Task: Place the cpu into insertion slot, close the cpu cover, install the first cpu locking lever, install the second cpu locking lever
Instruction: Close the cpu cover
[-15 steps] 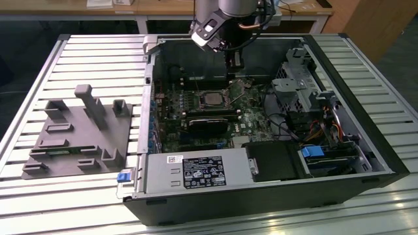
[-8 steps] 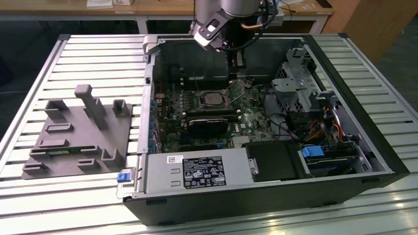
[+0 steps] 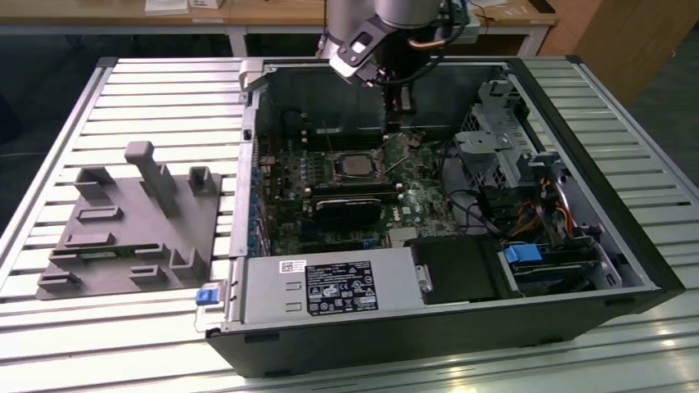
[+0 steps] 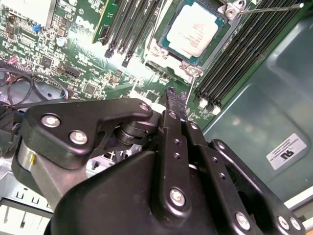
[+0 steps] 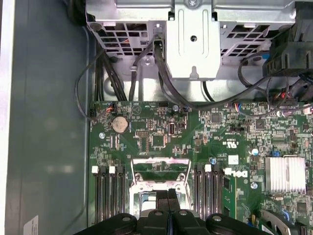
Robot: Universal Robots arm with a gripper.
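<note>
Grey fixture tray (image 3: 131,221) sits on the slatted desk (image 3: 142,90), at 9 o'clock of the open computer case (image 3: 644,254). Mid-board inside, the cpu (image 3: 352,166) lies flat in its socket, silvery top up. At its 2 o'clock in the exterior view, the cpu cover (image 5: 160,183) looks raised off the socket, not down yet. Board shows through its opening in the first wrist view. Gripper (image 5: 168,195) hangs right over that cover, jaws pressed together, nothing between them. One wire locking lever (image 4: 274,8) sticks out free beside the socket, unlatched by the look of it. Drive cage (image 3: 492,151) is at 3 o'clock of the gripper, close by.

Risks, my read:
- Frame is thin and the tip narrow, so the jaws could slide off the cover edge and jab the cpu top or the memory slots (image 4: 244,49).
- A cover pushed down on a cpu not fully seated would bend socket pins.
- The loose lever could get trapped under the frame.
</note>
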